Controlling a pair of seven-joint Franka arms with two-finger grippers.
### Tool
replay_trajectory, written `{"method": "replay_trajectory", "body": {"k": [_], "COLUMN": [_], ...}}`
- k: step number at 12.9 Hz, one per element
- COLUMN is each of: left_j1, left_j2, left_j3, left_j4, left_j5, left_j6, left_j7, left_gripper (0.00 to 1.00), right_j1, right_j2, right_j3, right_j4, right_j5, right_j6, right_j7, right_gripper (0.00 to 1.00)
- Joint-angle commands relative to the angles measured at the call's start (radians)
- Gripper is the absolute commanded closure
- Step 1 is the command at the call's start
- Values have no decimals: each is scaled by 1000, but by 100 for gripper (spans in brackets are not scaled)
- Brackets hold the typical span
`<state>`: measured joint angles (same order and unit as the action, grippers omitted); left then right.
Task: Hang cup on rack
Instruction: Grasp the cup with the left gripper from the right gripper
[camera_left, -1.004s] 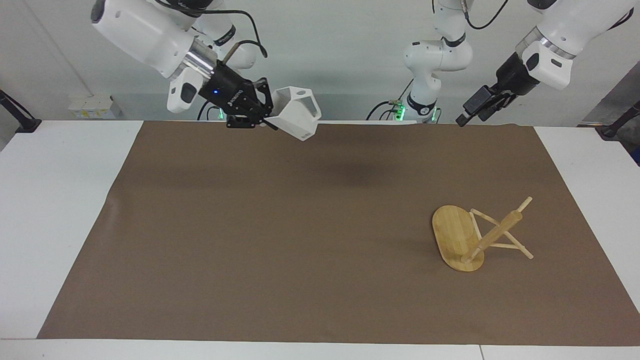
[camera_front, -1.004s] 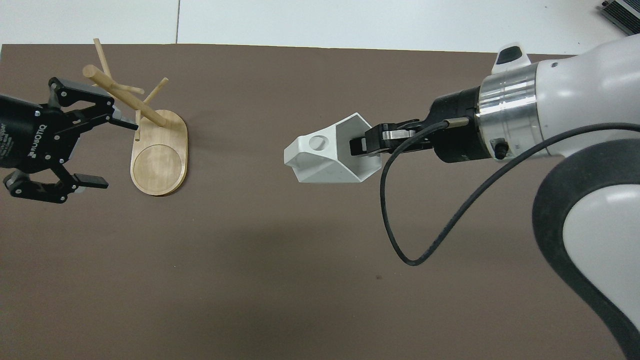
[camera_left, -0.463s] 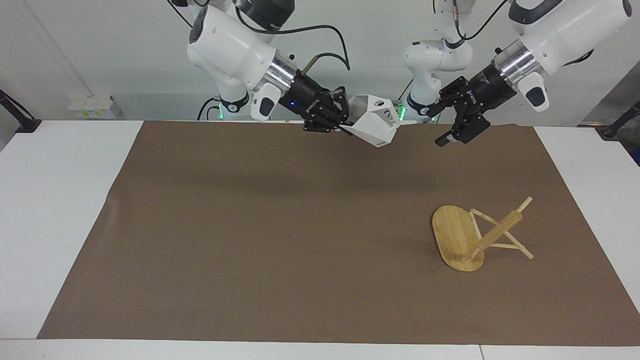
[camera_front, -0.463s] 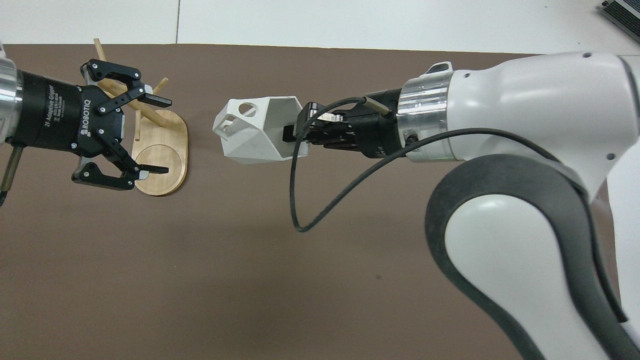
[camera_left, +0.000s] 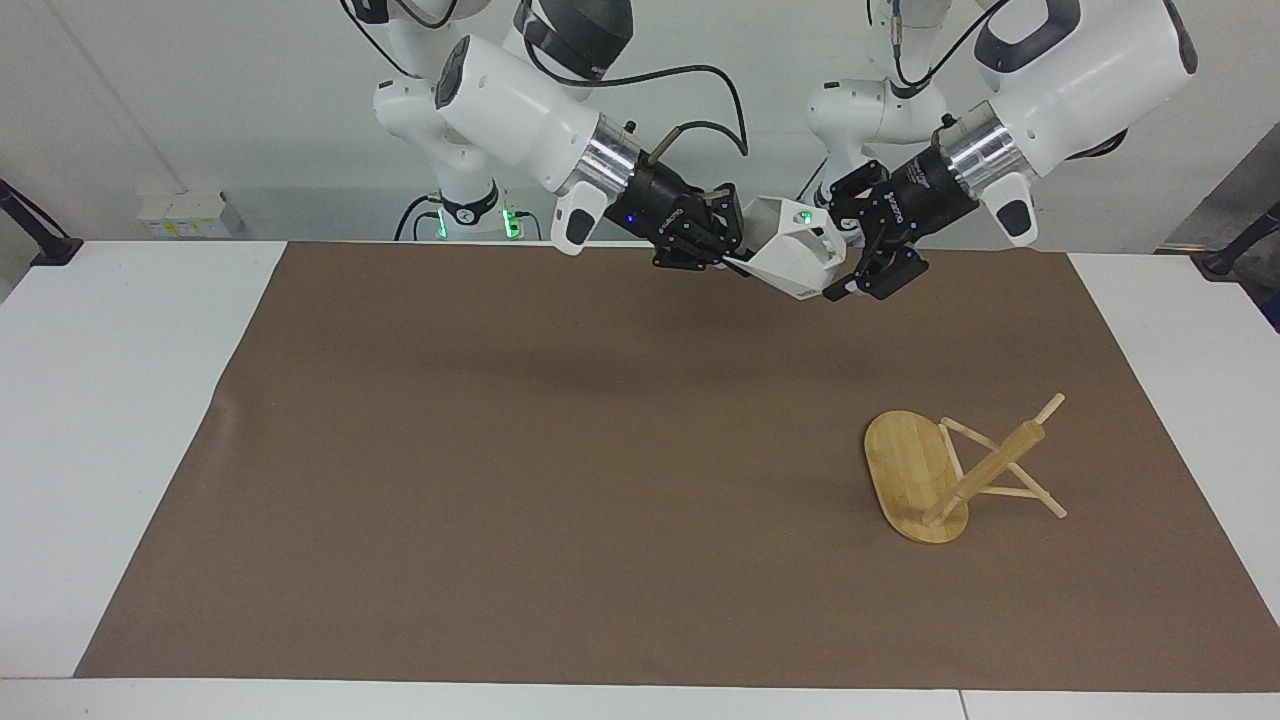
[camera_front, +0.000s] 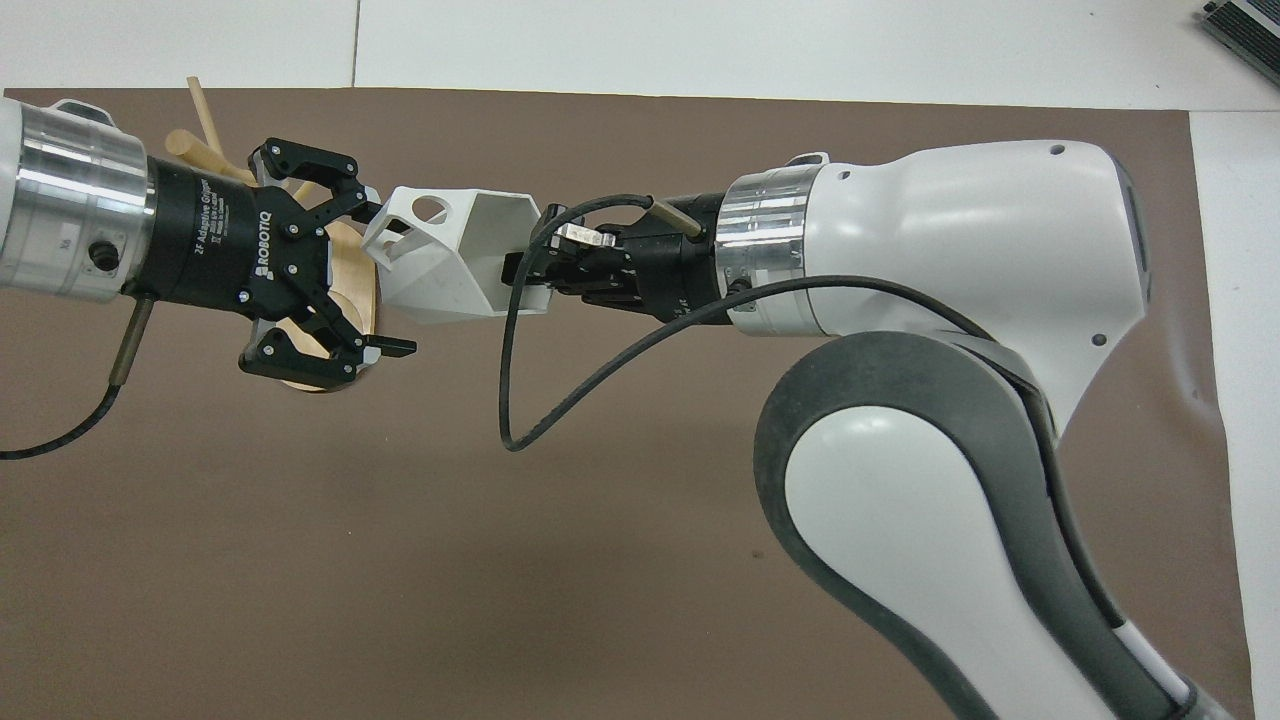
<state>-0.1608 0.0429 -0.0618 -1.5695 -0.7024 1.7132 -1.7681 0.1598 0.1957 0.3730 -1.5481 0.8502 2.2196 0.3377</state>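
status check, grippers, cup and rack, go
Right gripper shut on cup, aloft over mat. Left gripper open at cup's handle end. Rack stands upright. Nothing between.

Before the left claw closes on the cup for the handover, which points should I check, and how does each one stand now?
1. Right claw grips the white faceted cup by its rim, in the air: ok.
2. Left claw is open, fingers either side of the cup's handle end: ok.
3. Left claw fingers really line up with the cup and not only look so from overhead: cannot tell.
4. Bamboo mug rack stands upright, ready for hanging: ok; it stands upright on the brown mat, base flat.
5. Rack is out of the handover path: ok; in the facing view it lies well below both claws, toward the left arm's end of the table.
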Motion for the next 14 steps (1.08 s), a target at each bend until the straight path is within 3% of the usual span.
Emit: {"method": "replay_trajectory", "body": {"k": [1,14], "left_j1": [-16,-42], "left_j2": [-6,-11], "left_j3": [8,8], "left_j4": [-17,-44], "left_j5": [-20,-52], "left_j6": [17,48], "left_j7": [-34,-63], "left_gripper": [0,0], "right_j1": [-2,-3], "right_j2": [4,4], "right_j3": [-2,-2], "right_j4": [5,6], "right_j5": [33,47], "right_j6": [8,-3], "right_j7": [10,30], "right_gripper": [100,100]}}
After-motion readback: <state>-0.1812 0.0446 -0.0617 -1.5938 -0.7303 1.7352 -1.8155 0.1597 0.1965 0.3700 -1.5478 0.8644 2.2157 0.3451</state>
